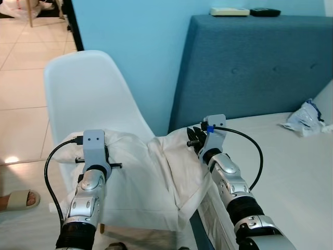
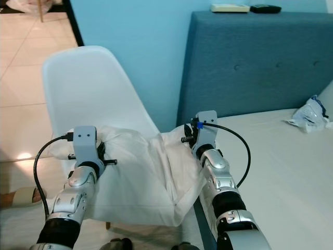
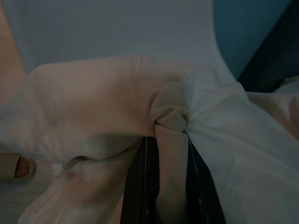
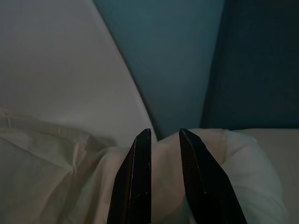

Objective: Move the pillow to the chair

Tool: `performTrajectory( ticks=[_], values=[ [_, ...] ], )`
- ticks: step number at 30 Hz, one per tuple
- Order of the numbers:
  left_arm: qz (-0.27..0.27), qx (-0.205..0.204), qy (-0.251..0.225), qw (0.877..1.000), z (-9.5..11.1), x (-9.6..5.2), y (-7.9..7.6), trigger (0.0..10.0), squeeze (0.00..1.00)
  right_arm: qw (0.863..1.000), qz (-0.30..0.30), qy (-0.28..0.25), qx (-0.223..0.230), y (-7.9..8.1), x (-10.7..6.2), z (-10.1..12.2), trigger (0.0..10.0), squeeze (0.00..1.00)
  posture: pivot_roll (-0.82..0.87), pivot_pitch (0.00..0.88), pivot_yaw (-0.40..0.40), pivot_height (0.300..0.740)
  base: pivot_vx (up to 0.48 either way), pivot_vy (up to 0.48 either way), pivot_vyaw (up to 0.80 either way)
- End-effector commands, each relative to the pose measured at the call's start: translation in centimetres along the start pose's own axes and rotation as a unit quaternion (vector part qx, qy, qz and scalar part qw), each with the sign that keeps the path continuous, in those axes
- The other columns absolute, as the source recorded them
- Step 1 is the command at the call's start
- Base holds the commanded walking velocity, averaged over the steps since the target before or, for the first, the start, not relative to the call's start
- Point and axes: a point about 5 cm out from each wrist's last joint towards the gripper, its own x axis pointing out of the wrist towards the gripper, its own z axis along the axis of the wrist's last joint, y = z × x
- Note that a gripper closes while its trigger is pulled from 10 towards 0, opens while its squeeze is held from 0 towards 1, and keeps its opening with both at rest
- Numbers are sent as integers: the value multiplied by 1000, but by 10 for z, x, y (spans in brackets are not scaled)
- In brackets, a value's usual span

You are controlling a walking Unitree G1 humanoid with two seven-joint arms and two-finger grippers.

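You see the crumpled, cream-white fabric pillow (image 1: 156, 177) sagging over the white plastic chair (image 1: 88, 88), pinched by both left gripper (image 3: 169, 140) and right gripper (image 4: 164, 140).

Chair (image 1: 88, 88) sits left of the bed (image 1: 291, 172), its back toward the wall (image 1: 135, 52). Pillow (image 1: 151, 177) lies across the chair seat, its right end reaching the bed edge. Left gripper (image 3: 166, 140) is on the pillow's left part, right gripper (image 4: 164, 140) on its right end. Headboard (image 1: 255, 62) stands behind the bed; two small items (image 1: 244, 11) lie on top of it. Crumpled bag (image 1: 306, 119) lies on the bed, far right. Sandalled foot (image 1: 18, 199) on the floor, left of the chair.
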Motion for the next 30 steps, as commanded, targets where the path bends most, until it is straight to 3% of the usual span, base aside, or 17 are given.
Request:
performTrajectory(
  ticks=[1, 21, 30],
  values=[
    [-8, 1, -13, 1000, 6, -1, -4, 10000, 0, 1000, 11, -2, -7, 3, 1, 2, 10000, 0, 30, 151, -61, 740, 0, 0, 0],
    [29, 9, -47, 998, 18, 2, 7, 10000, 0, 1000, 1, -7, -5, 3, 6, 5, 10000, 0, 35, 166, -66, 660, 0, 0, 0],
    [27, 11, -45, 999, 16, 1, 6, 10000, 0, 1000, 1, -8, -4, 3, 6, 6, 10000, 0, 33, 173, -61, 655, 0, 0, 0]
  ],
)
